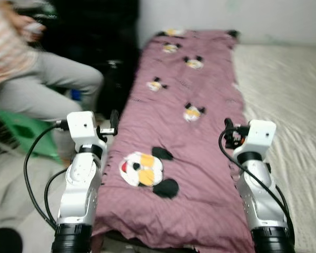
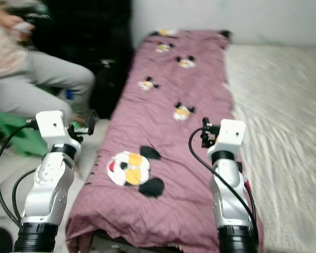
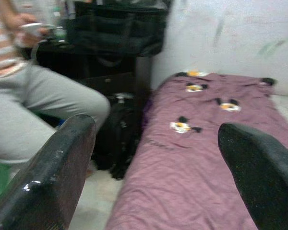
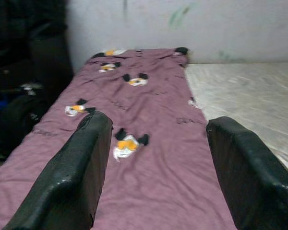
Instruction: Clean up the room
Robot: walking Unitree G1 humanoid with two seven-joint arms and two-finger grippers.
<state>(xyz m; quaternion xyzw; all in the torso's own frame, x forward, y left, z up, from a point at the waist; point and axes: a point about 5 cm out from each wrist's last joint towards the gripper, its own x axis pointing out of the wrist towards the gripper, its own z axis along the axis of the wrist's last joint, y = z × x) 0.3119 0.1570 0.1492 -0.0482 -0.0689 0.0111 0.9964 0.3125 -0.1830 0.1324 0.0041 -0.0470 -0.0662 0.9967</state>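
A purple blanket (image 1: 184,142) printed with cartoon mouse faces lies spread lengthwise along the left strip of the bed, its near hem hanging over the foot. My left gripper (image 1: 113,125) is raised by the blanket's left edge. Its fingers (image 3: 53,177) stand wide apart with nothing between them, so it is open. My right gripper (image 1: 229,133) hovers over the blanket's right edge, next to the bare mattress. It is also open and empty, and between its fingers (image 4: 72,177) the blanket (image 4: 149,158) runs away toward the wall.
A bare white mattress (image 1: 289,95) lies to the right of the blanket. A person (image 1: 37,79) in grey trousers sits on a green stool (image 1: 26,134) at the left. A black bag (image 3: 117,139) stands on the floor between the person and the bed. A wall (image 4: 182,24) closes the far end.
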